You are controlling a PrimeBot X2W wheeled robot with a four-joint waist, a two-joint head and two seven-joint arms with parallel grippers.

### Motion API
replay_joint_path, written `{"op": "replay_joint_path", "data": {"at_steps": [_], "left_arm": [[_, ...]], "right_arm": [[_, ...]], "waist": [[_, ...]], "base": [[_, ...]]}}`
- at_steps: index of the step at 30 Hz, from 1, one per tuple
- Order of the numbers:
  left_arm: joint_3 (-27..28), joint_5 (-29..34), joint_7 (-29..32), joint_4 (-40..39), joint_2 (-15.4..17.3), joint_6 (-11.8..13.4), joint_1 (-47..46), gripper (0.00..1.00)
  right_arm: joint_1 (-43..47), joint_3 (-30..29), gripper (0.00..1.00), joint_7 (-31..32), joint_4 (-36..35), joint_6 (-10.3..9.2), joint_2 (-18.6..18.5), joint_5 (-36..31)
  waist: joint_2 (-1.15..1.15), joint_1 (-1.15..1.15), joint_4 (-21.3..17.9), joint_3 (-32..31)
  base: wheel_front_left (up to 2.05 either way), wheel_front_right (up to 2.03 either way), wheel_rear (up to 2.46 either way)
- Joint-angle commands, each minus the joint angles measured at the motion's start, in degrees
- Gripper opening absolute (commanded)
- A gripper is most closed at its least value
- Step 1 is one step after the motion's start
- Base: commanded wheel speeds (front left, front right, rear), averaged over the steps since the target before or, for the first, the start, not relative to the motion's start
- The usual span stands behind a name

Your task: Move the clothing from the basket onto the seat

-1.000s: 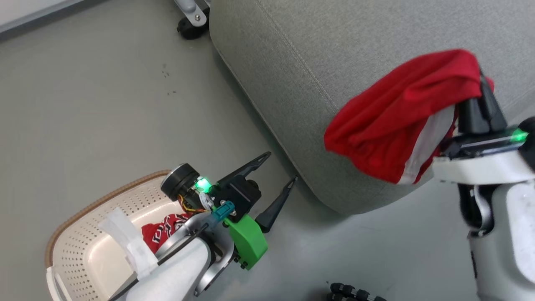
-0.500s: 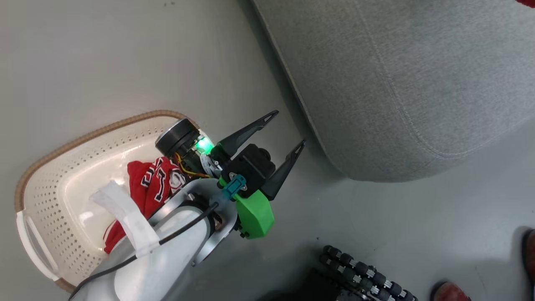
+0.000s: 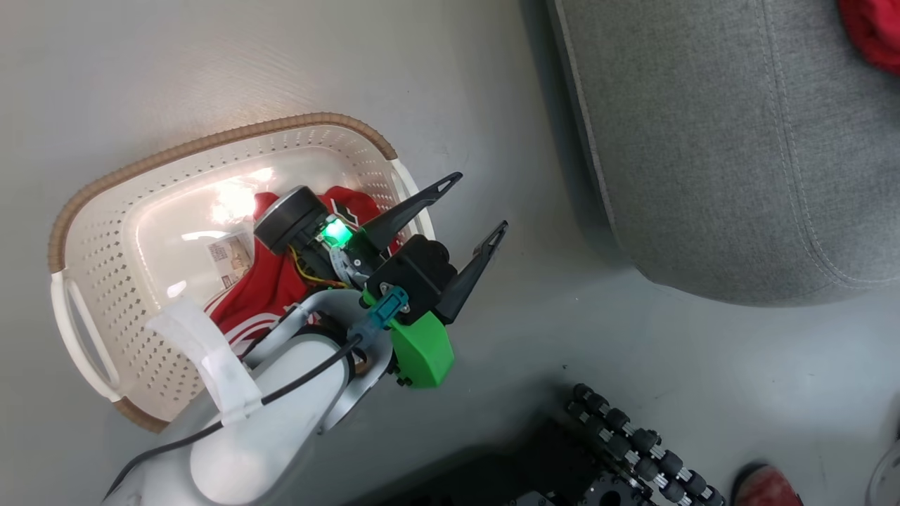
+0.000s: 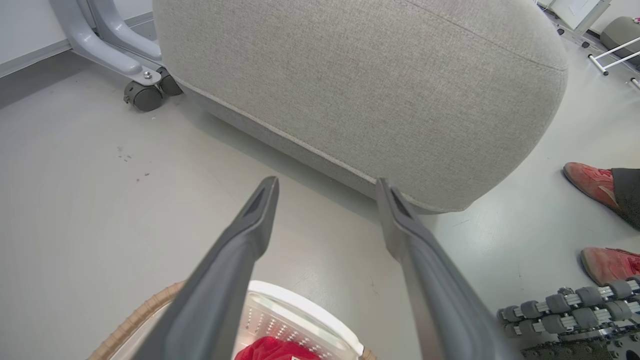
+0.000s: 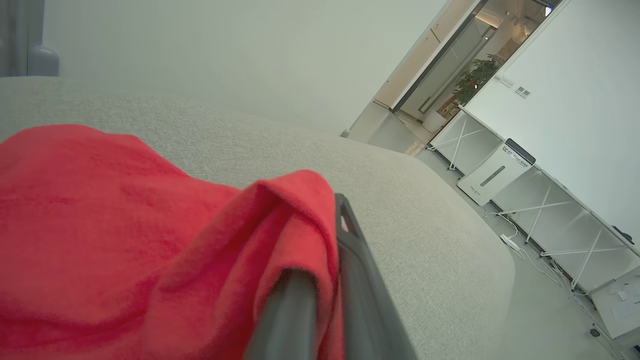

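Note:
The cream basket [image 3: 91, 211] with a brown rim stands on the floor at the left. A red jersey [image 3: 271, 292] with white stripes lies in it, partly hidden by my left arm. My left gripper [image 3: 474, 204] hangs open and empty over the basket's right rim, pointing toward the grey seat [image 3: 703, 154]. In the left wrist view, the open left gripper [image 4: 326, 184] faces the seat [image 4: 360, 90], with the basket's rim [image 4: 305, 299] and red cloth [image 4: 272, 350] below. My right gripper [image 5: 336, 220] is shut on the red garment [image 5: 100, 225] with a white stripe, held over the seat [image 5: 410, 200]. A corner of that garment [image 3: 872, 35] shows.
My wheeled base with black rollers [image 3: 633, 443] sits at the bottom. A person's red shoes [image 4: 592, 182] stand on the floor to the right of the seat. A grey frame leg on a caster [image 4: 145, 95] stands behind the seat's far left corner.
The head camera has swung down and left, bringing the whole basket into view. The right gripper with the red garment has left the head view's frame. The left gripper stays open.

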Motion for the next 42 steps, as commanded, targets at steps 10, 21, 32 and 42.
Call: {"op": "replay_joint_path", "data": {"at_steps": [10, 21, 32, 42], "left_arm": [[-0.8, -2.6, -8.2, 6.3, -4.9, 0.9, 1.8, 1.00], [5.1, -9.3, -20.0, 17.6, -10.1, 5.5, 9.7, 1.00], [22.3, -9.0, -20.9, 12.7, -11.6, 10.0, 22.9, 1.00], [36.7, -3.2, -20.9, 1.5, -13.9, 9.9, 37.6, 1.00]], "right_arm": [[11.1, -3.3, 1.00, 0.0, -6.5, -0.13, 5.2, -4.5], [26.8, 12.5, 1.00, 0.0, -7.9, -0.12, 7.4, 2.5], [34.2, 31.5, 1.00, 0.0, -8.2, -0.12, 7.4, 11.4], [42.2, 36.7, 1.00, 0.0, -14.9, -0.12, 7.3, 17.9]], "waist": [[0.00, -0.01, 4.0, -10.7], [0.00, -0.01, 12.4, -28.3], [0.00, -0.01, 18.1, -43.2], [0.00, -0.01, 18.5, -51.0]], "base": [[0.00, 0.00, 0.00], [0.00, 0.00, 0.00], [0.00, 0.00, 0.00], [0.00, 0.00, 0.00]]}}
